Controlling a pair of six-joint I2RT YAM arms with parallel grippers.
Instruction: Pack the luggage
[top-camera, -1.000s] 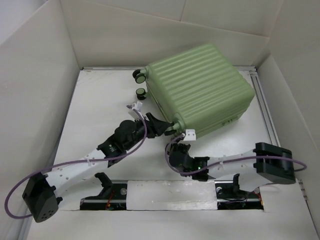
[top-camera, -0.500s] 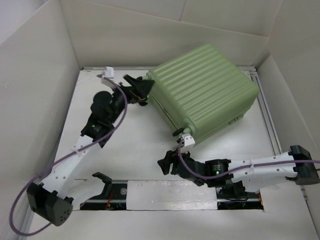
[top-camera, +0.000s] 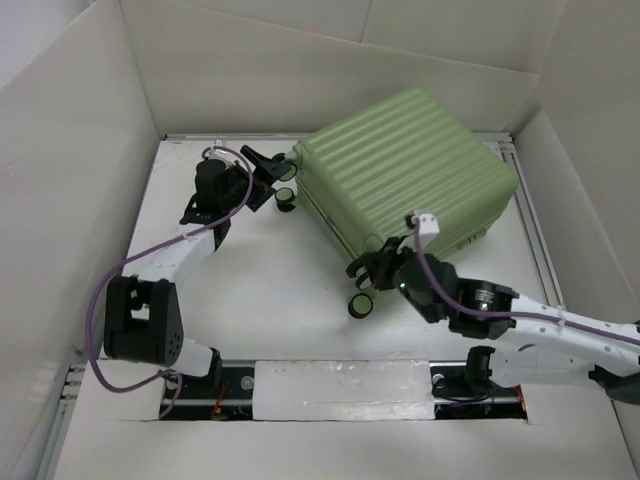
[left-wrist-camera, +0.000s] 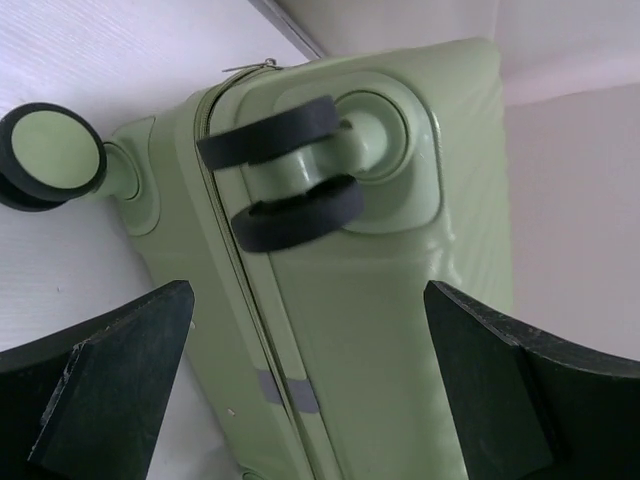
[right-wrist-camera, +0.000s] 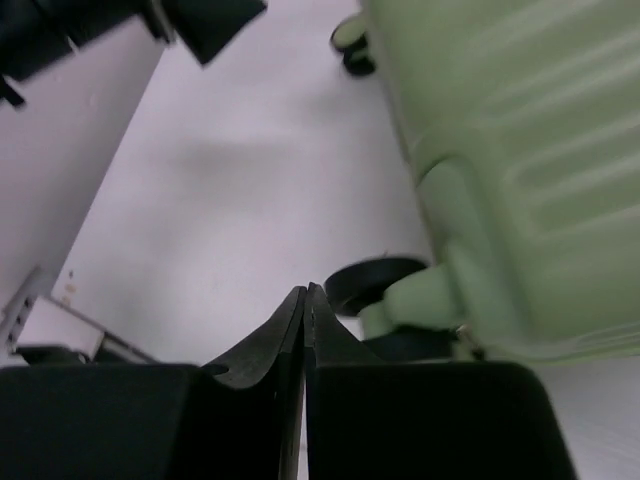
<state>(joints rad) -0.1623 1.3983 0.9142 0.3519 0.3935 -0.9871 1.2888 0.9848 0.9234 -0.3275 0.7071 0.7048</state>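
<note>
The luggage (top-camera: 410, 170) is a pale green ribbed suitcase lying shut at the back right of the table. My left gripper (top-camera: 272, 176) is open at its far-left corner. In the left wrist view the fingers (left-wrist-camera: 110, 395) stand wide apart on either side of the shell (left-wrist-camera: 380, 330), below a black double wheel (left-wrist-camera: 290, 190), and touch nothing. My right gripper (top-camera: 360, 270) is at the near-left corner, just above a wheel (top-camera: 360, 305). Its fingertips (right-wrist-camera: 305, 292) are pressed together with nothing between them, next to that wheel (right-wrist-camera: 375, 280).
White walls (top-camera: 80, 150) enclose the table on the left, back and right. A metal rail (top-camera: 532, 225) runs along the right edge. Both arm bases sit in a slot (top-camera: 340, 385) at the near edge. Purple cables loop beside each arm.
The left arm swung from the suitcase's near side to its far-left wheels and opened. The right gripper opened, then shut, and rose toward the near-left wheel. The suitcase turned slightly.
</note>
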